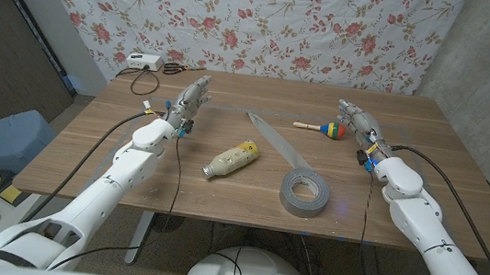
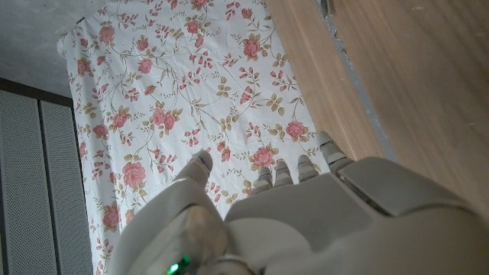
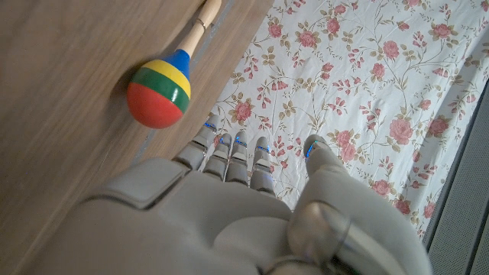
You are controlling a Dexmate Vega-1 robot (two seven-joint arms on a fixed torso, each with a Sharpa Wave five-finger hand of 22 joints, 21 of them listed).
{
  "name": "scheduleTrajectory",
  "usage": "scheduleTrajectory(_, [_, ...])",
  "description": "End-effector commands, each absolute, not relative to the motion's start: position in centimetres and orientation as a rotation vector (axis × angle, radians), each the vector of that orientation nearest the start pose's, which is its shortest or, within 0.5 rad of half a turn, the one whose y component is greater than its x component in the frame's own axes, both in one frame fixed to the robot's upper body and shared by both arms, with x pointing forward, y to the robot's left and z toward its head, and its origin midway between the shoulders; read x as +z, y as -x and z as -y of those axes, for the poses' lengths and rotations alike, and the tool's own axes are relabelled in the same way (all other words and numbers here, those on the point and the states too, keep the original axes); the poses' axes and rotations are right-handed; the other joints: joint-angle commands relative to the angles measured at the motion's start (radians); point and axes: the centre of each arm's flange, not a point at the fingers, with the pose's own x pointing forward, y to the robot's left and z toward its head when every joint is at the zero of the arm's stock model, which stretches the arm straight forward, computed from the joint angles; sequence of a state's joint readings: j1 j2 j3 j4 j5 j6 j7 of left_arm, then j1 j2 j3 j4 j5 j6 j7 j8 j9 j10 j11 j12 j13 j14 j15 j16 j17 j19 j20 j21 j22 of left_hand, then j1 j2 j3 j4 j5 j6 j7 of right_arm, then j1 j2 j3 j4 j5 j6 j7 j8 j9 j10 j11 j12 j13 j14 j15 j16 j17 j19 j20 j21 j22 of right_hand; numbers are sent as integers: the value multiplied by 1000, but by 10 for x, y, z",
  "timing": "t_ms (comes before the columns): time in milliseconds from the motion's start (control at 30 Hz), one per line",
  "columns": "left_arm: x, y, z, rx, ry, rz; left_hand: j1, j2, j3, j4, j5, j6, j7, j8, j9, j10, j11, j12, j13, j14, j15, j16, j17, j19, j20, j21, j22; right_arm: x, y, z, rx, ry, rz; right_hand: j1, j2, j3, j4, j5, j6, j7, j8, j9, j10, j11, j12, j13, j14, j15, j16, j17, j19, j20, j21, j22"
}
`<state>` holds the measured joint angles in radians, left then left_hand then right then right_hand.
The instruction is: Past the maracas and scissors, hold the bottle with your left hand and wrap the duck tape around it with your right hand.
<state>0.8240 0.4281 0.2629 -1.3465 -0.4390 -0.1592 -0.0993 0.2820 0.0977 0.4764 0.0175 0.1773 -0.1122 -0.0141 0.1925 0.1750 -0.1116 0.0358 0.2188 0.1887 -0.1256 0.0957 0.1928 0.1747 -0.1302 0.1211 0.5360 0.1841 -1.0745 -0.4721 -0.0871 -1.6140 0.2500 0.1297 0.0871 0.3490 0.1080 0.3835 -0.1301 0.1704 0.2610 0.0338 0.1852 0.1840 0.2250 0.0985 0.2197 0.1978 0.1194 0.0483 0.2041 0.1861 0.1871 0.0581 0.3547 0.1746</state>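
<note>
The bottle (image 1: 230, 159) lies on its side near the middle of the table (image 1: 86, 152), long axis running diagonally, cap end toward the front-left corner and base toward the back-right. The left hand (image 1: 190, 100) hovers toward the back-left area, released, fingers extended and holding nothing; the bottle sits nearer the front edge and toward the centre from it, so this hand is the closer of the two. The roll of duct tape (image 1: 304, 192) lies flat just right of the bottle, toward the front edge, with a loose strip (image 1: 268, 136) laid out toward the back. The right hand (image 1: 357, 124) is likewise released and empty, beside the maraca (image 1: 324, 127) near the back-right. Scissors (image 1: 172, 68) and a white box (image 1: 140, 62) sit at the back-left corner. Nothing obstructs either approach.
</note>
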Motion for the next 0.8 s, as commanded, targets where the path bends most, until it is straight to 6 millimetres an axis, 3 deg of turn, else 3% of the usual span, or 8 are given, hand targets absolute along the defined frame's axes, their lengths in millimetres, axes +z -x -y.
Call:
scheduleTrajectory(33, [1, -636, -264, -229, -216, 553, 10, -21, -2, -19, 0, 16, 0, 8, 3, 8, -1, 11, 6, 15, 0, 9, 2, 14, 0, -2, 1, -35, -563, 318, 83, 415, 579, 3, -9, 2, -5, 7, 0, 2, 4, 3, -8, 0, -5, 3, -7, 6, -2, 1, 2, 5, -4, 4])
scheduleTrajectory(367, [0, -609, -261, -184, -377, 483, 50, -68, -10, -82, -3, 89, 1, 25, 8, 59, -5, 26, 10, 92, 11, 25, 5, 50, 26, -7, 1, -57, -544, 319, 61, 500, 527, 0, -15, -3, -6, 6, -4, -3, 3, 3, -13, -3, -7, 4, -9, 8, -3, 2, -1, 7, -8, 4])
scheduleTrajectory(567, [-1, -591, -255, -178, -489, 438, 62, -81, -13, -101, -4, 108, 4, 26, 10, 77, -13, 31, 12, 126, 9, 31, 8, 73, 34, -5, 2, -69, -534, 322, 56, 529, 500, -1, -19, -5, -7, 6, -6, -3, 3, 3, -17, -5, -9, 4, -11, 7, -4, 2, -2, 9, -10, 4])
scheduleTrajectory(800, [-3, -569, -249, -173, -612, 401, 83, -102, -16, -128, -3, 107, 22, 22, 13, 96, 8, 36, 16, 137, 0, 29, 10, 83, 37, -8, 3, -88, -523, 331, 40, 513, 491, -2, -23, -8, -9, 6, -8, -4, 3, 4, -18, -7, -10, 4, -12, 7, -4, 3, -1, 10, -13, 4])
